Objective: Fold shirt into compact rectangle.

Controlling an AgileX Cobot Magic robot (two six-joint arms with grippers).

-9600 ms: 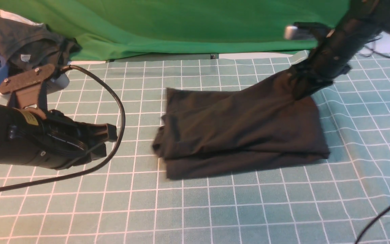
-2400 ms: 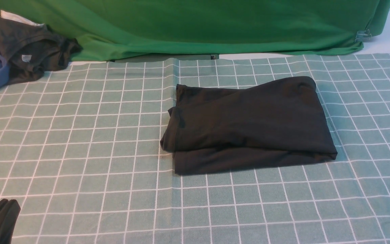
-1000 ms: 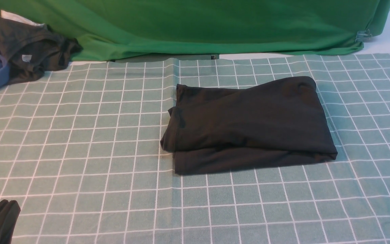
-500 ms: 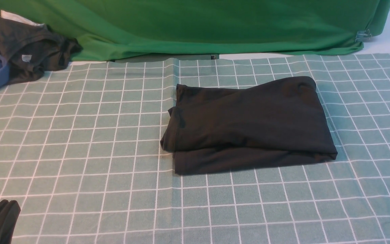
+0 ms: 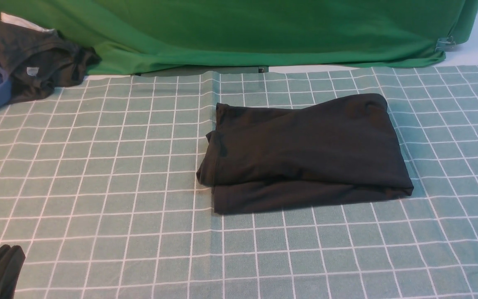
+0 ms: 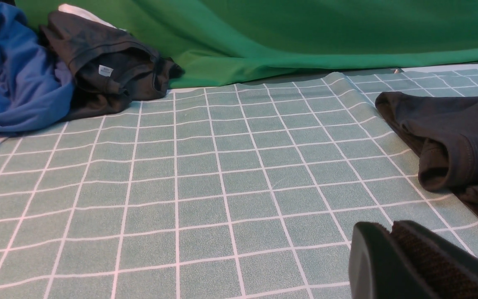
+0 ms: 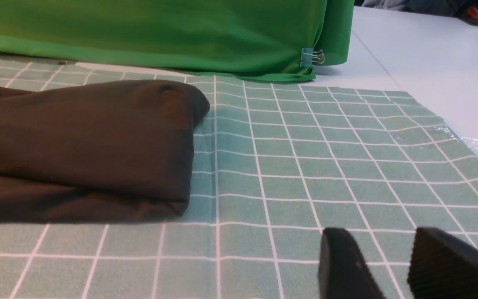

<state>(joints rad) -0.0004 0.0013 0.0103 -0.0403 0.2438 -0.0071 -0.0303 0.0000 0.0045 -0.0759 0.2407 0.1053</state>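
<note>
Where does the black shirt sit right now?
In the front view the shirt lies folded on the checked cloth, right of centre, in front of the green cloth, with neither gripper touching it.

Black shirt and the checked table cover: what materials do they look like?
The black shirt: soft matte knit, probably cotton jersey; it folds in rounded rolls with a stitched hem and no sheen. The checked table cover: thin teal sheet with printed white grid, probably coated cloth or plastic; it ripples, and its far right edge looks glossy.

I have let go of the large black cotton shirt point(image 5: 305, 153); its lifted far right corner still stands up in a rounded fold. Both my arms have pulled back, my closed left gripper point(image 5: 8, 255) to the near left corner.
</note>
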